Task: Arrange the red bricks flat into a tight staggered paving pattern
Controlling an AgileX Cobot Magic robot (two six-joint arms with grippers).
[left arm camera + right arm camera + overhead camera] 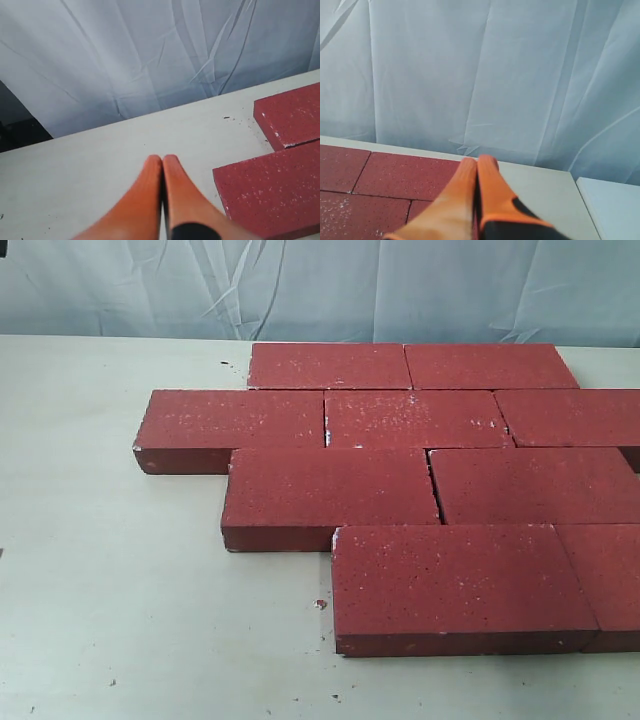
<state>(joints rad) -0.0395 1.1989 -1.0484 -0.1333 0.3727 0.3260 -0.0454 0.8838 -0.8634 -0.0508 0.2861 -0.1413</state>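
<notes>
Several dark red bricks point(420, 420) lie flat on the pale table point(100, 580) in four staggered rows, packed edge to edge, running off the right of the exterior view. The nearest brick point(455, 580) sits at the front. Neither arm shows in the exterior view. My left gripper point(162, 159) has its orange fingers pressed together, empty, over bare table beside two bricks point(272, 192). My right gripper point(478, 160) is also shut and empty, held above the bricks point(405, 175) near the table's back edge.
A wrinkled pale blue cloth point(320, 285) hangs behind the table. Small crumbs point(320, 604) of brick lie on the table by the front brick. A second pale surface point(612, 210) adjoins the table in the right wrist view.
</notes>
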